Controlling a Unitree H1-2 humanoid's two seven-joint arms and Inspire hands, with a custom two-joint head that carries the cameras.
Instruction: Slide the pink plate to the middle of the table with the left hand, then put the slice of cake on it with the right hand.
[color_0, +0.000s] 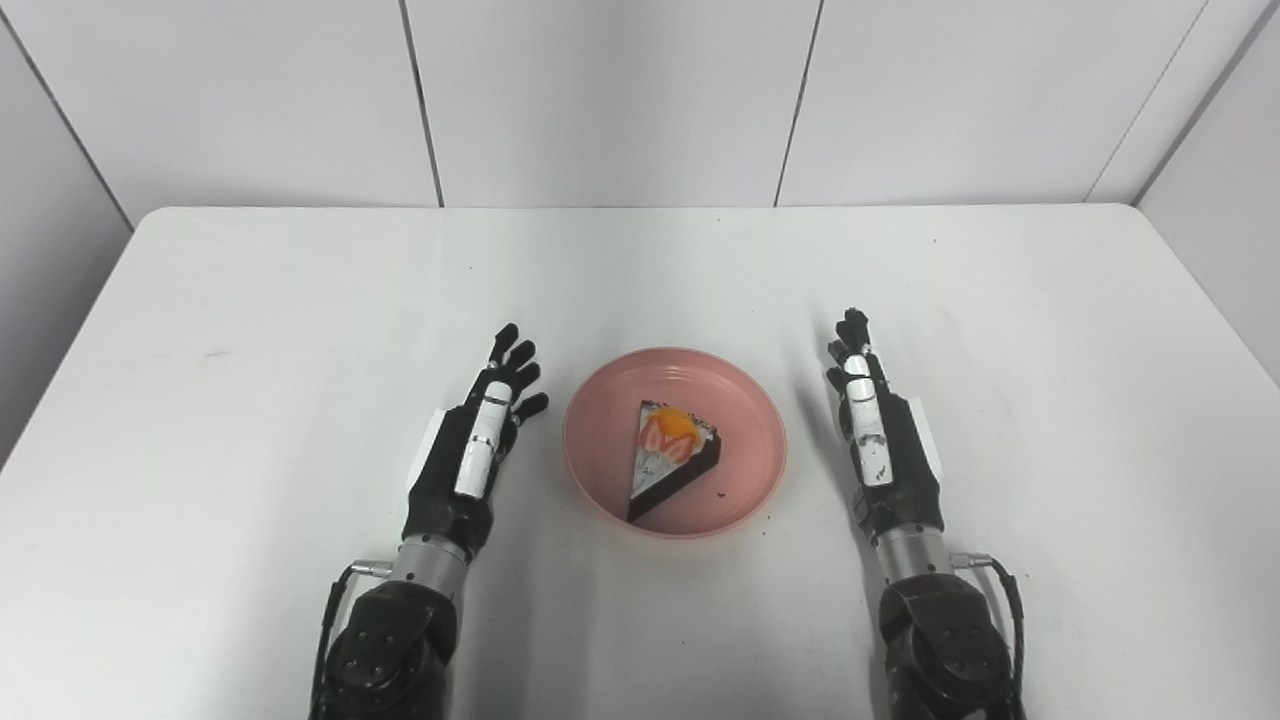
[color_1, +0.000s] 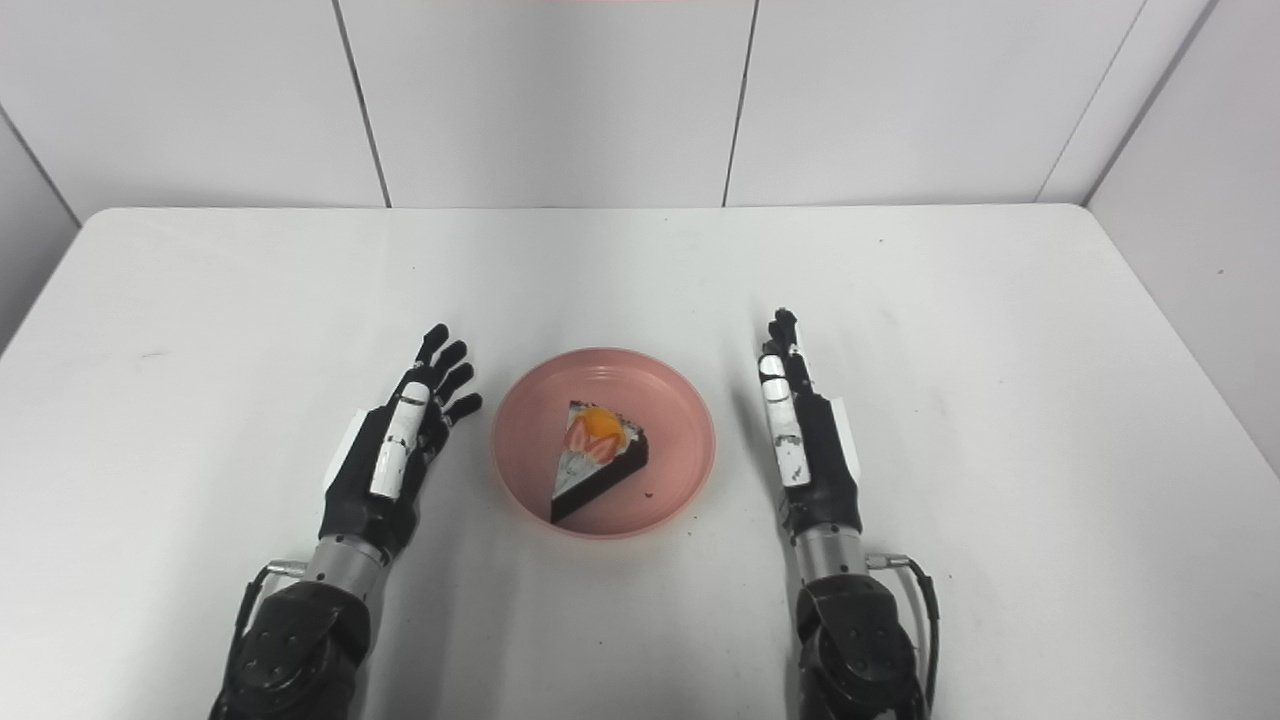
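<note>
A round pink plate (color_0: 745, 410) rests near the middle of the white table (color_0: 640, 280), toward the front. On it lies a dark chocolate cake slice (color_0: 668, 458) with white icing, strawberry and an orange piece on top. My left hand (color_0: 478, 440) sits just left of the plate, open, fingers stretched forward and apart, touching nothing. My right hand (color_0: 878, 430) is a little to the right of the plate, open and edge-on, fingers straight and holding nothing. Both hands stay clear of the plate.
White wall panels (color_0: 600, 100) stand behind the table's far edge. The table's side edges run in diagonally at left and right. A few dark crumbs (color_0: 720, 494) lie on the plate beside the slice.
</note>
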